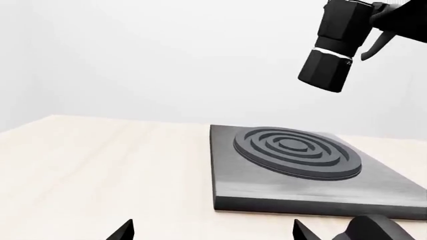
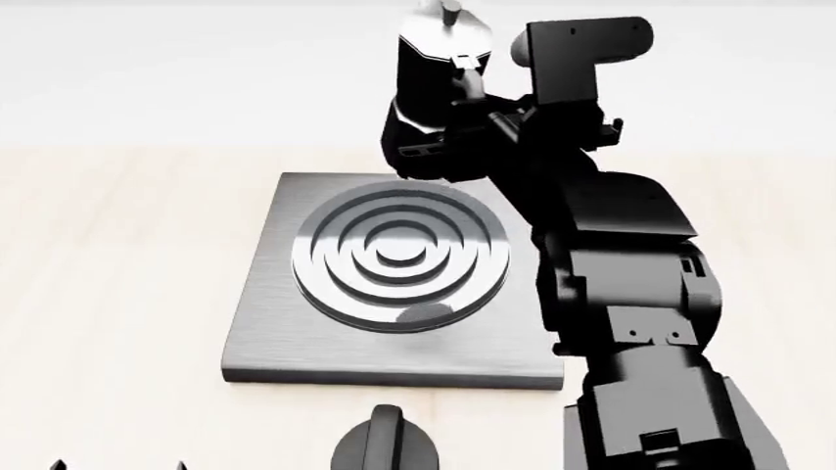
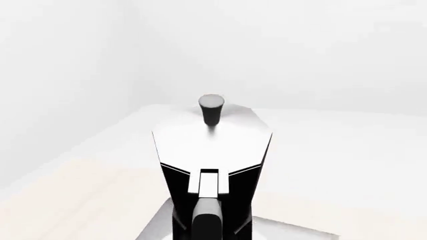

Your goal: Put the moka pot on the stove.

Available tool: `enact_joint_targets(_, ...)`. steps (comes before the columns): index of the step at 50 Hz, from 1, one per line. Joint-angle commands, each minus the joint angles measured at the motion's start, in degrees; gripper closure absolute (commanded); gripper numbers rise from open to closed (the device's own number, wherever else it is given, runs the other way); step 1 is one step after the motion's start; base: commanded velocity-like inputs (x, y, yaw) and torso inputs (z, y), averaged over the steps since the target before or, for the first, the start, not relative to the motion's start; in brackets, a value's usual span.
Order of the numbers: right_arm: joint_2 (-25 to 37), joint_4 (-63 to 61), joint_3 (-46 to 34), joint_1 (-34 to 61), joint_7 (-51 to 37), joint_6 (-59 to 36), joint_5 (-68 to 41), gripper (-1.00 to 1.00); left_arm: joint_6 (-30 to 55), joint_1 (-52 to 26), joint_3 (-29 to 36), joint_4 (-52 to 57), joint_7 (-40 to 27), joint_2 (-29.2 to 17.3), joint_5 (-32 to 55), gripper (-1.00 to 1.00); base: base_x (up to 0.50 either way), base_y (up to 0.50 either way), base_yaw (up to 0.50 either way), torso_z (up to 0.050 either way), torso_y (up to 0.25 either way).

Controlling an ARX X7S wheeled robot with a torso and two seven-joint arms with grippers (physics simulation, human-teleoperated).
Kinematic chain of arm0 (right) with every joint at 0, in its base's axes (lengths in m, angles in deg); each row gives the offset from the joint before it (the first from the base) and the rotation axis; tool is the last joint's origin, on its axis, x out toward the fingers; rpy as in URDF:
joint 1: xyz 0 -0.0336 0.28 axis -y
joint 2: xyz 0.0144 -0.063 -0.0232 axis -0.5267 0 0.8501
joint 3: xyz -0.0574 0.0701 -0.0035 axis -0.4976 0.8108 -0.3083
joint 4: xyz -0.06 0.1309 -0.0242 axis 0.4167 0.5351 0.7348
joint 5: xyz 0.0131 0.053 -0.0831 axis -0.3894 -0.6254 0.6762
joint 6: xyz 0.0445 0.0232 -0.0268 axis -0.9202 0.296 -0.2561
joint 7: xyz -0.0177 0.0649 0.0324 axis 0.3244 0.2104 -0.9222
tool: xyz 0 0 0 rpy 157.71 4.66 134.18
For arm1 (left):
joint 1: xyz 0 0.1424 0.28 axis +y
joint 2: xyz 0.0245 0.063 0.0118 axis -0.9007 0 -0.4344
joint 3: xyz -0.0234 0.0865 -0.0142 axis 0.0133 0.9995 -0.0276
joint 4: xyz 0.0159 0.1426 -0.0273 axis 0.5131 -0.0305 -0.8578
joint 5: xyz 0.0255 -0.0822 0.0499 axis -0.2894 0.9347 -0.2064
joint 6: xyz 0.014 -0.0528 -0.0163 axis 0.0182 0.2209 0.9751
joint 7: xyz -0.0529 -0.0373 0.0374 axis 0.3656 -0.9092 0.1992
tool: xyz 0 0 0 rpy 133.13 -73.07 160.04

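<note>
The moka pot (image 1: pixel 331 47) is black and faceted, narrow at the waist, with a silver lid (image 3: pixel 212 137) and a small knob on top. It hangs in the air, tilted, above the far edge of the stove (image 2: pixel 268 323) and not touching it. The stove (a flat dark-grey square plate) lies on the pale wooden table, its raised ring burner (image 2: pixel 399 258) bare.

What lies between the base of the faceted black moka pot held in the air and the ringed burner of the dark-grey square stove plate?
Nothing: in the left wrist view only bare air separates the moka pot from the stove.
</note>
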Motion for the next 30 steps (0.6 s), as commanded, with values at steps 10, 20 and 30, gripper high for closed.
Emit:
enact_joint_targets(10,-4.07,4.72,-1.57,1.3,-0.11,0.63,0.03,1.0,-0.22,0.09,-1.39,0.72,0.52,0.73,-1.24,-1.0,0.0,0.0,0.0,0.0,0.001)
enact_joint_targets(20,-4.08,4.7,-22.75,4.41,-3.45,1.39,-17.38,1.0,-0.04,-0.01,-1.27,0.86,0.6,0.52,-0.94,-1.0,0.0,0.0,0.0,0.0,0.001)
enact_joint_targets(30,-4.09,4.68,-45.71,6.76,-6.18,4.13,-38.47,1.0,-0.46,0.23,-1.27,0.9,0.73,0.31,-0.69,-1.0,0.0,0.0,0.0,0.0,0.001)
